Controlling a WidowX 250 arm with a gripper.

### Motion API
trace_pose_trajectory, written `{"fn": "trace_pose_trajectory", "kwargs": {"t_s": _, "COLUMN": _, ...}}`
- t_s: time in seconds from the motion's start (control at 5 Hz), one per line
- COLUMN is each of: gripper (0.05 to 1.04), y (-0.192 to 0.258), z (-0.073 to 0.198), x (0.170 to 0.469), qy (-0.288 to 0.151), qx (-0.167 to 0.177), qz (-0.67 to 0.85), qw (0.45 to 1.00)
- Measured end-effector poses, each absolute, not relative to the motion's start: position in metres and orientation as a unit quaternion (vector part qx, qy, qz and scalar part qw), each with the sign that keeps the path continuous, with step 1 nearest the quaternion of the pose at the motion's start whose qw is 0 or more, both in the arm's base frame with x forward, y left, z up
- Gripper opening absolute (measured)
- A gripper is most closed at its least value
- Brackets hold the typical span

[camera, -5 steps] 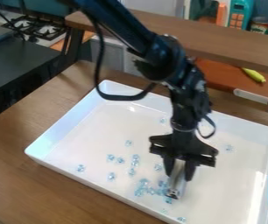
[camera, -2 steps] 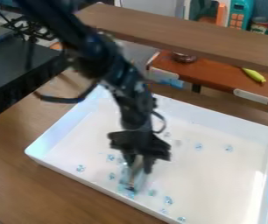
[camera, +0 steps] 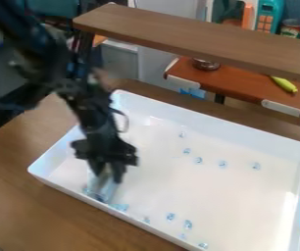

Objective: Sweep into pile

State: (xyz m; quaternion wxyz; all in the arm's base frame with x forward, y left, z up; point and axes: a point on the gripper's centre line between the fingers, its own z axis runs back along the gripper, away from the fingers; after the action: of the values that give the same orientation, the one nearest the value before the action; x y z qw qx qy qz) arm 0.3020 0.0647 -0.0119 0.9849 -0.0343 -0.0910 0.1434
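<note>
Several small pale-blue beads (camera: 222, 164) lay strewn over the white rectangular tray (camera: 224, 196), so your pile looked unfinished; one clump (camera: 120, 207) sat at its near wall, beside the pale narrow tool (camera: 102, 188) your black two-finger gripper (camera: 107, 173) clasped.

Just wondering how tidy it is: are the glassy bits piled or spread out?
Partly spread out: several glassy bits lie singly across the tray; others bunch near the gripper.
</note>
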Motion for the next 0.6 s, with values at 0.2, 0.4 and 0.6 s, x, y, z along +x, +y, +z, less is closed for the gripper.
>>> {"fn": "trace_pose_trajectory", "kwargs": {"t_s": 0.2, "gripper": 0.382, "y": 0.098, "z": -0.010, "x": 0.290, "qy": -0.079, "qx": -0.030, "qz": 0.163, "qw": 0.983}}
{"fn": "trace_pose_trajectory", "kwargs": {"t_s": 0.4, "gripper": 0.382, "y": 0.120, "z": 0.010, "x": 0.285, "qy": -0.099, "qx": -0.019, "qz": 0.167, "qw": 0.981}}
{"fn": "trace_pose_trajectory", "kwargs": {"t_s": 0.6, "gripper": 0.382, "y": 0.109, "z": 0.033, "x": 0.284, "qy": -0.122, "qx": -0.044, "qz": 0.166, "qw": 0.978}}
